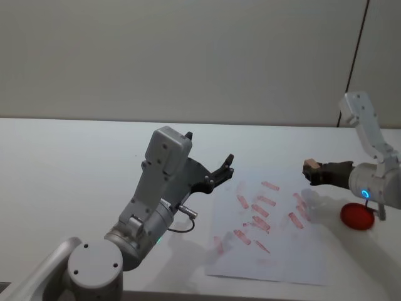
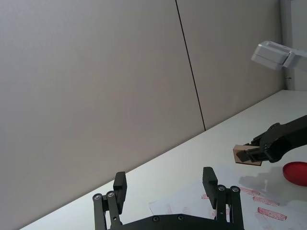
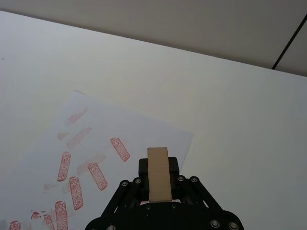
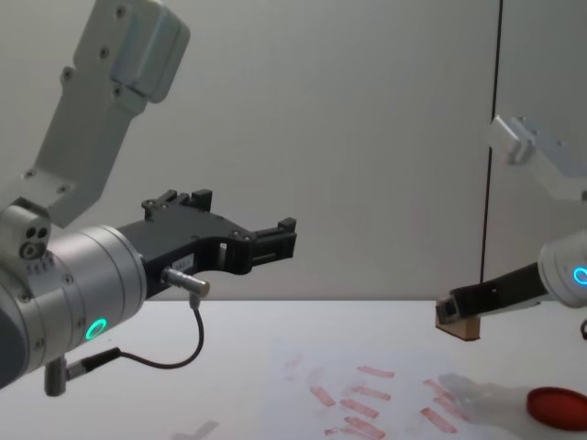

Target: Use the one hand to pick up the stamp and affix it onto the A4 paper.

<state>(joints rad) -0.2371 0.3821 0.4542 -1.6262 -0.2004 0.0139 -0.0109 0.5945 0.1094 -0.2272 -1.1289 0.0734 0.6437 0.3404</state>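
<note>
My right gripper [image 1: 311, 174] is shut on the stamp [image 1: 309, 167], a small tan wooden block, and holds it in the air over the right part of the A4 paper [image 1: 276, 248]. The chest view shows the stamp [image 4: 458, 325] well above the A4 paper [image 4: 367, 394], not touching it. Seen from the right wrist, the stamp [image 3: 159, 174] sits between the black fingers, with the A4 paper [image 3: 91, 158] and its red prints below. My left gripper [image 1: 219, 172] hangs open and empty above the paper's left edge, also seen as my left gripper [image 2: 165, 187].
A flat red round ink pad [image 1: 358, 216] lies on the white table [image 1: 75, 163] just right of the paper, under my right wrist. The ink pad [image 4: 559, 406] is also low in the chest view. A grey wall stands behind the table.
</note>
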